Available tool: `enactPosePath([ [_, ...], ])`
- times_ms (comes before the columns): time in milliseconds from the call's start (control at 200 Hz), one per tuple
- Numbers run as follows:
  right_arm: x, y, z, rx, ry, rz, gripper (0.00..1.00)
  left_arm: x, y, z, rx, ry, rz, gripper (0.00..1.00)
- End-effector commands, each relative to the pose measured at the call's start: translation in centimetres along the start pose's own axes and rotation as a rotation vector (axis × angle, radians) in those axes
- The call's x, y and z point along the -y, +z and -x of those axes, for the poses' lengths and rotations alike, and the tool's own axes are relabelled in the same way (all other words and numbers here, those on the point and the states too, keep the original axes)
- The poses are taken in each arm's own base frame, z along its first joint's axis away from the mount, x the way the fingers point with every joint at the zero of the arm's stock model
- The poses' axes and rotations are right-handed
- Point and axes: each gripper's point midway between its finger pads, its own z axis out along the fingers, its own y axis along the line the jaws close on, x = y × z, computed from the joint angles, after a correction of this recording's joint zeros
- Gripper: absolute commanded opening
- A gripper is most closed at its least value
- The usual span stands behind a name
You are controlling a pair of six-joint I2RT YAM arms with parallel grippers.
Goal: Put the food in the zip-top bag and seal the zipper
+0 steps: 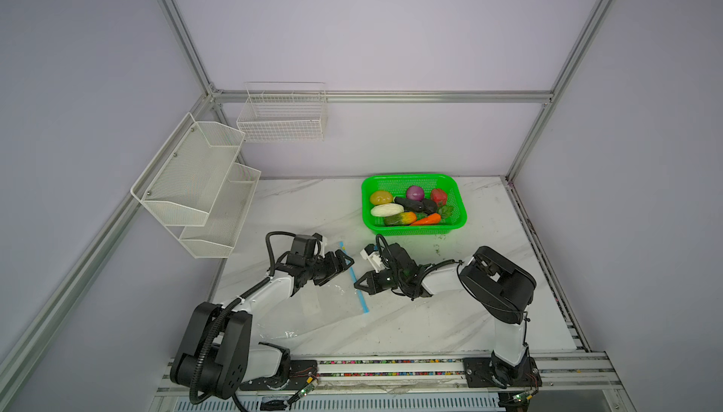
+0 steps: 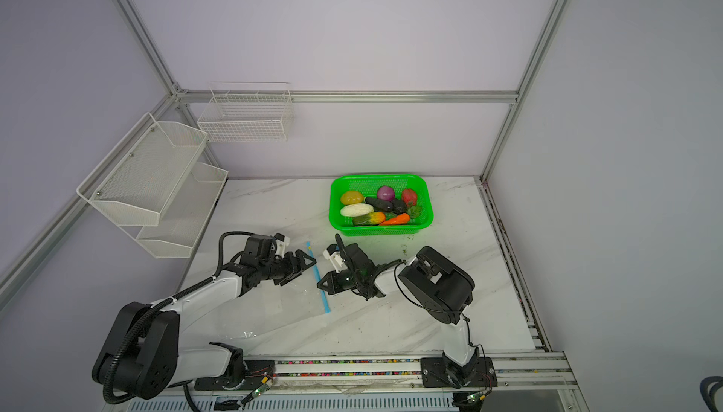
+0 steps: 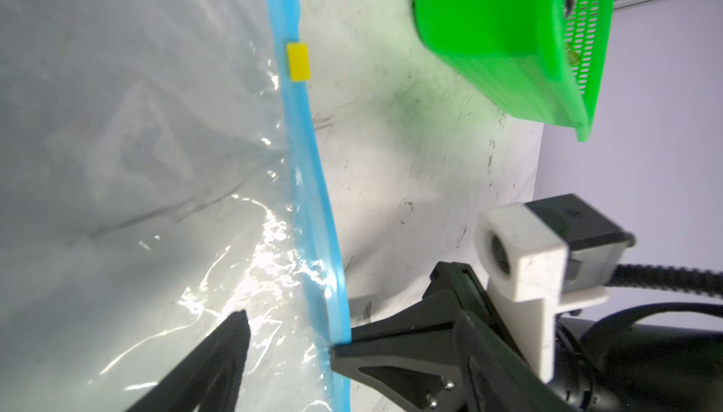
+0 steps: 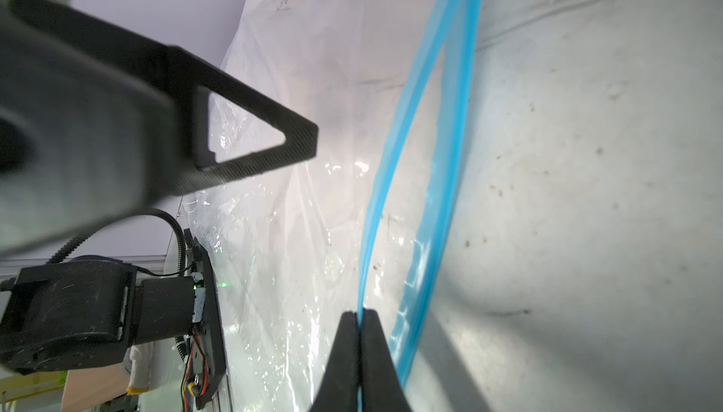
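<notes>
Zip-top bag (image 1: 319,308) clear, glossy; zipper (image 1: 362,298) light blue, slider (image 3: 298,61) yellow. Right gripper (image 4: 358,314) black. Beyond it basket (image 1: 409,177) bright green, perforated; table (image 1: 430,320) white, grey-veined.

One green basket (image 1: 409,177) is counted, and at least eight toy vegetables (image 1: 409,203) are counted inside it. One zip-top bag (image 1: 313,308) with one yellow slider tab (image 3: 298,61) is seen near the basket, on the robot's side. One mesh shelf (image 1: 195,179) and one wire rack (image 1: 281,120) are mounted well left of it.
</notes>
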Motion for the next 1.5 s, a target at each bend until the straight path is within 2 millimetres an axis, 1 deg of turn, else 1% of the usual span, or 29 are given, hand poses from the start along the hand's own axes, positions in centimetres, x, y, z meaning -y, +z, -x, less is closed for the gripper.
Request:
enactPosePath([
  [0,-1.2,-1.1,2.7,0.106,-0.072,-0.028,0.0,4.2,-2.3,3.8,0.114,0.115,-0.034,0.83],
  [100,-1.1,-1.7,3.5,0.141,-0.092,-0.065,0.0,4.6,-2.7,4.3,0.129,0.147,-0.014,0.82],
  [195,-1.1,-2.1,4.0,0.17,-0.1,-0.084,0.0,4.6,-2.4,3.8,0.116,0.181,0.029,0.78],
  [320,-1.6,-2.2,4.1,0.194,-0.127,-0.123,0.0,5.1,-2.6,3.4,0.129,0.239,0.073,0.74],
  [400,-2.1,-2.0,4.1,0.208,-0.151,-0.146,0.0,5.4,-2.8,3.4,0.134,0.262,0.093,0.71],
  [505,-2.3,-1.2,3.7,0.19,-0.182,-0.158,0.0,6.0,-2.9,3.3,0.132,0.292,0.099,0.67],
  [595,-2.3,-0.7,3.6,0.175,-0.204,-0.167,0.0,6.7,-2.5,2.7,0.103,0.338,0.096,0.63],
  [680,-2.7,-0.6,3.5,0.172,-0.219,-0.153,0.0,6.7,-2.3,2.2,0.072,0.384,0.128,0.63],
  [745,-2.8,-0.5,3.5,0.17,-0.226,-0.148,0.0,6.9,-2.3,2.0,0.066,0.412,0.145,0.6],
  [1100,-3.0,-0.2,3.8,0.172,-0.246,-0.138,0.0,5.9,-1.4,1.9,0.056,0.446,0.23,0.45],
  [1220,-3.0,-0.1,3.7,0.167,-0.25,-0.135,0.0,5.4,-0.8,1.7,0.039,0.457,0.246,0.41],
  [1325,-3.0,-0.1,3.8,0.166,-0.256,-0.136,0.0,5.1,-0.4,1.8,0.037,0.465,0.259,0.39],
  [1500,-3.1,-0.1,3.9,0.168,-0.257,-0.133,0.0,5.6,0.2,2.2,0.054,0.47,0.231,0.37],
])
